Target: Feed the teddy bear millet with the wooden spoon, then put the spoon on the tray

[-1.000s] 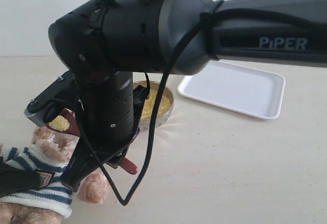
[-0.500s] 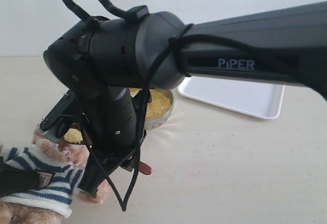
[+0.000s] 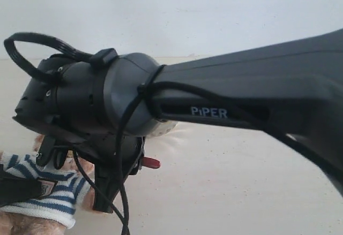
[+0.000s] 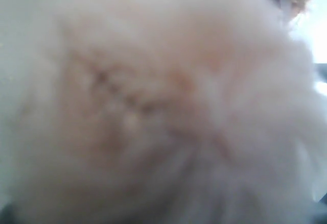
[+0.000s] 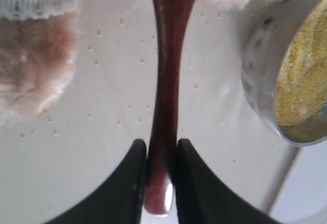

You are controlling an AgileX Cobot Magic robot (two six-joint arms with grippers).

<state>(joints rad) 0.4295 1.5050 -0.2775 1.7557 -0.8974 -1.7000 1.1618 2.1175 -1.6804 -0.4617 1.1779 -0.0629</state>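
Currently pinches slim, glossy reddish-brown wooden spoon [image 5: 166, 81] by its handle tip in right claw [image 5: 162, 180], bowl end hidden near fluffy light-brown teddy bear [image 3: 45, 189]. Cannot tell left claw's state: its view shows only blurred fur. Risks twisting in that narrow grip, or bumping round silver bowl of yellow millet [image 5: 301, 76].

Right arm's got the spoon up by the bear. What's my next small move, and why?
Probably ease the wooden spoon slightly toward the teddy bear, keeping it level. The right gripper clamps the handle near its end, the bowl end is hidden past the bear's fur, and loose millet dots the table.
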